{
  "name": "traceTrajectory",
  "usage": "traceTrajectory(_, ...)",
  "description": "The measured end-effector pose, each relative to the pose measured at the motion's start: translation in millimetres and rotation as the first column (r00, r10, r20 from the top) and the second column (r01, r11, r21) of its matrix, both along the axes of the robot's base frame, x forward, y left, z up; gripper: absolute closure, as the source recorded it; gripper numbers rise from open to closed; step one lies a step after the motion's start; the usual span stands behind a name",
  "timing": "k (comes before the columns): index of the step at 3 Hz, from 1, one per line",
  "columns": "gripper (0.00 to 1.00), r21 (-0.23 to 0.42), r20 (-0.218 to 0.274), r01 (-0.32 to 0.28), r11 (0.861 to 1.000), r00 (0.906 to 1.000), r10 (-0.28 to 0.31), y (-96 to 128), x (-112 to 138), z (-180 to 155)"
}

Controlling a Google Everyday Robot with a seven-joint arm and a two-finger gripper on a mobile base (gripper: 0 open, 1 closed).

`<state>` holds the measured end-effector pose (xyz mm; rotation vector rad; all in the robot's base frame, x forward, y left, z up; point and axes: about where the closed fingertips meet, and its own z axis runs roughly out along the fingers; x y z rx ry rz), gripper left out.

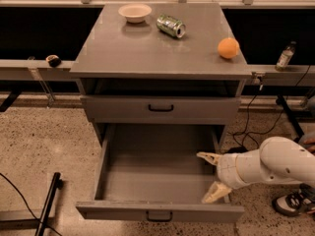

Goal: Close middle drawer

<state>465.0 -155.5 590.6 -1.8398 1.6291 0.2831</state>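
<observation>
Camera view shows the gripper (203,177) over the right end of the open drawer (147,173), jaws spread wide and empty, with its front panel (160,212) just outward of the jaws and running crosswise to the closing push.

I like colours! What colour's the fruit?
The fruit is orange, camera view. Open gripper is at the open drawer.

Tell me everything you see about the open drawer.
The open drawer looks like grey metal and is pulled far out below a closed drawer. It has a low front panel with a small black handle and a long, empty tray. The open gripper is by its right wall; contact is unclear.
</observation>
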Motion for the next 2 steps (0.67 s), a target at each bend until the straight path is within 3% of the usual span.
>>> traceTrajectory(1,0.49,0.102,-0.092,-0.008,0.995,0.9956,0.018,10.5,-10.7,-45.2)
traceTrajectory(2,0.74,0.164,-0.175,0.025,0.986,0.9846,0.004,13.0,-28.1,-76.0)
